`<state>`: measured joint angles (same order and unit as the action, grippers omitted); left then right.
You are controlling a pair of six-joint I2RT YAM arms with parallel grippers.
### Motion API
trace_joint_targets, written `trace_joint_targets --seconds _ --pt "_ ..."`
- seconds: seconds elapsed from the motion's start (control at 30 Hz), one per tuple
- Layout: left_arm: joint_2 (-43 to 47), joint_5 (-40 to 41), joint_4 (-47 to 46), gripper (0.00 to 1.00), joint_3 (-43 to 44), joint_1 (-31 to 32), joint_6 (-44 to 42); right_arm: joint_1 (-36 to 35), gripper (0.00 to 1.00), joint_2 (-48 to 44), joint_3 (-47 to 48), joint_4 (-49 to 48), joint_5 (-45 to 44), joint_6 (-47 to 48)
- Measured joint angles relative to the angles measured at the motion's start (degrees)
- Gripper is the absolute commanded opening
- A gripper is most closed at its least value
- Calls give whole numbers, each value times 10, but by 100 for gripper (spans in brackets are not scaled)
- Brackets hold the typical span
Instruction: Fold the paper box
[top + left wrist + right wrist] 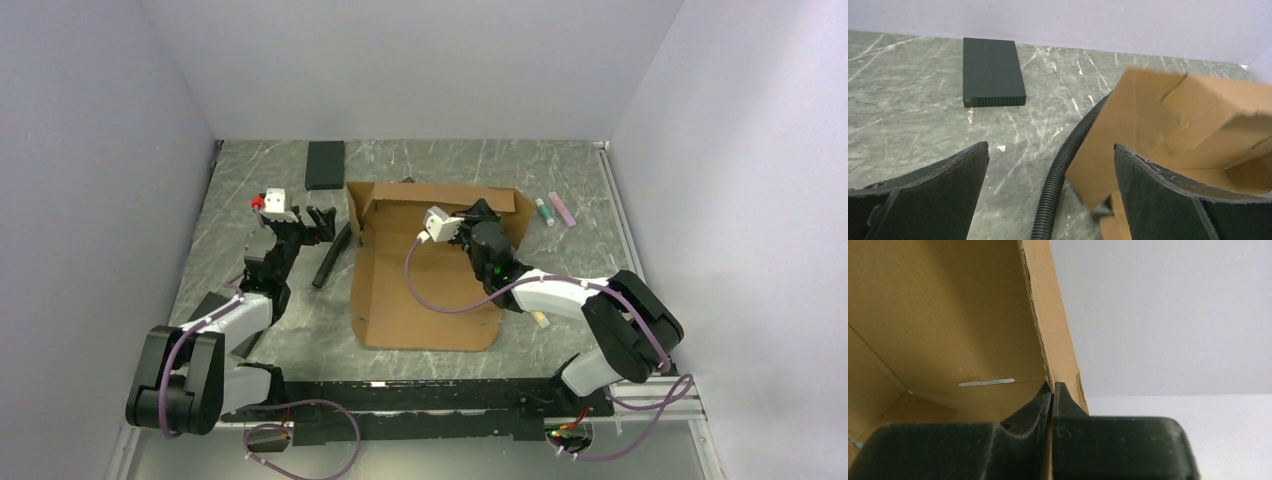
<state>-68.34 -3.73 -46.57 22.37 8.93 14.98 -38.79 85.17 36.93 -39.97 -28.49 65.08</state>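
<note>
The paper box [420,290] is a brown cardboard sheet lying mid-table, with its back wall and left flap standing up. My right gripper [487,213] reaches over the sheet to the back wall. In the right wrist view its jaws [1052,390] are shut on the edge of a raised cardboard panel [948,315]. My left gripper [325,222] stands wide open just left of the box. In the left wrist view it [1050,146] holds nothing. The raised left flap [1148,120] is in front of its right finger [1168,190].
A black corrugated hose [333,255] lies on the table between the left gripper and the box, well lower than the open fingers [1063,165]. A flat black block [325,163] sits at the back left. Two small markers [556,210] lie right of the box.
</note>
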Motion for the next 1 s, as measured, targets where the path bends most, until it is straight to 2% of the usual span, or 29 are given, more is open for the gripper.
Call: trace_joint_targets --seconds 0.27,0.6,1.0 --pt "-30 -46 -85 99 -21 -20 1 -8 0 0 -8 2 28 74" --pt "-156 -148 -220 100 -52 -28 -20 -8 0 0 -5 9 33 77" --pt "-326 -301 -355 99 14 -85 20 -8 0 0 -2 20 35 64"
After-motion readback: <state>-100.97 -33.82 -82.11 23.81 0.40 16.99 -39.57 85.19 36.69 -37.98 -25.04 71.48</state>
